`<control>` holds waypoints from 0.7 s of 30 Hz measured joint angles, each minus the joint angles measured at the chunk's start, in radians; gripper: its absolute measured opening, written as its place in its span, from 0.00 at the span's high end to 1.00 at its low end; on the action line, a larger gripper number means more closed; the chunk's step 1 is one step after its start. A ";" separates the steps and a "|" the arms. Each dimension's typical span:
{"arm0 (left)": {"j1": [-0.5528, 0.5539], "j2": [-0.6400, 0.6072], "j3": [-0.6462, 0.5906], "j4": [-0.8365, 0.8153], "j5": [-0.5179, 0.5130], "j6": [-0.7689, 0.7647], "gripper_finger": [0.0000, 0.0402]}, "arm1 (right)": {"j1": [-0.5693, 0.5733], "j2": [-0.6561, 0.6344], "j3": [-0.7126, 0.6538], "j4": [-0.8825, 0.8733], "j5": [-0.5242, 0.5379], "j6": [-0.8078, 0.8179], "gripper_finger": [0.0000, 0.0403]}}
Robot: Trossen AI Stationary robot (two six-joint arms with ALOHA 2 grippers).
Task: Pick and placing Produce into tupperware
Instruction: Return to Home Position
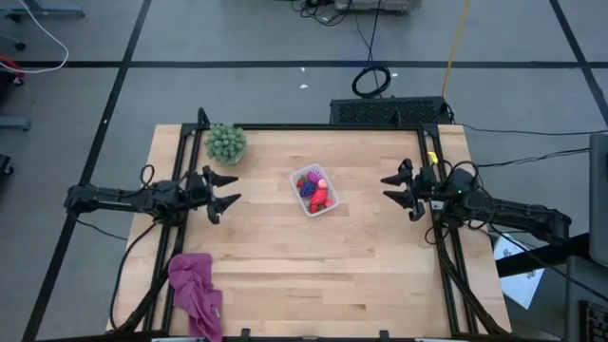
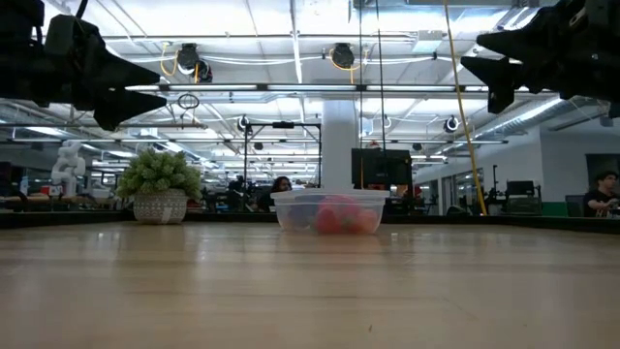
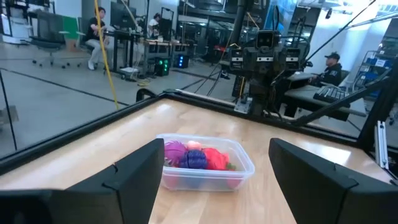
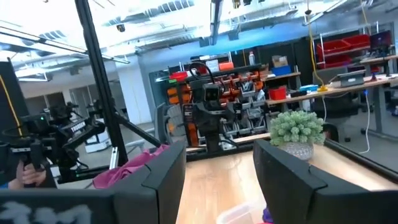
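Note:
The tupperware (image 1: 314,191), a small clear container with a whitish rim, stands on its base at the table's middle. Inside it lies the produce (image 1: 313,189): red, pink, magenta and purple toy pieces, also clear in the left wrist view (image 3: 199,158) and low view (image 2: 334,215). My left gripper (image 1: 226,193) hovers open above the table's left side, pointing at the container. My right gripper (image 1: 391,186) hovers open above the right side, facing it too. Both are raised well off the wood (image 2: 145,85) (image 2: 484,53). Only a corner of the tupperware (image 4: 242,214) shows in the right wrist view.
A spiky green plant in a small pot (image 1: 226,142) stands near the far left corner. A magenta cloth (image 1: 196,291) lies crumpled at the near left edge. Bare wood (image 1: 323,275) stretches across the near half. People sit at desks beyond the table (image 3: 326,65).

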 joint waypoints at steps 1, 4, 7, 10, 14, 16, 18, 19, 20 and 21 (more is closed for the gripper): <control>0.000 0.000 0.000 0.000 0.000 -0.003 0.27 | 0.000 0.000 0.000 0.002 -0.001 0.005 0.55; 0.000 0.000 0.000 0.001 0.000 -0.019 0.27 | 0.000 0.000 0.000 0.005 -0.001 0.022 0.55; 0.000 -0.001 0.000 0.015 0.000 -0.020 0.27 | 0.000 0.000 -0.001 0.038 -0.028 0.028 0.55; 0.000 -0.001 0.000 0.042 0.000 -0.013 0.27 | 0.000 0.000 -0.001 0.116 -0.092 0.045 0.55; 0.000 -0.002 0.000 0.066 0.016 -0.011 0.27 | 0.000 0.000 -0.001 0.100 -0.130 0.043 0.55; 0.000 -0.002 0.000 0.057 0.047 -0.011 0.27 | 0.000 0.000 -0.001 0.038 -0.122 0.031 0.55; 0.000 0.001 0.001 0.000 0.053 -0.021 0.27 | 0.000 0.001 -0.001 -0.023 -0.101 0.017 0.55; 0.000 0.005 0.001 -0.036 0.048 -0.034 0.27 | 0.000 0.001 -0.001 -0.034 -0.100 0.010 0.55; 0.000 0.008 0.000 -0.066 0.034 -0.044 0.27 | 0.000 0.001 -0.001 -0.038 -0.100 0.000 0.55; 0.000 0.009 0.000 -0.076 0.020 -0.050 0.27 | 0.000 0.000 -0.001 -0.042 -0.100 -0.013 0.55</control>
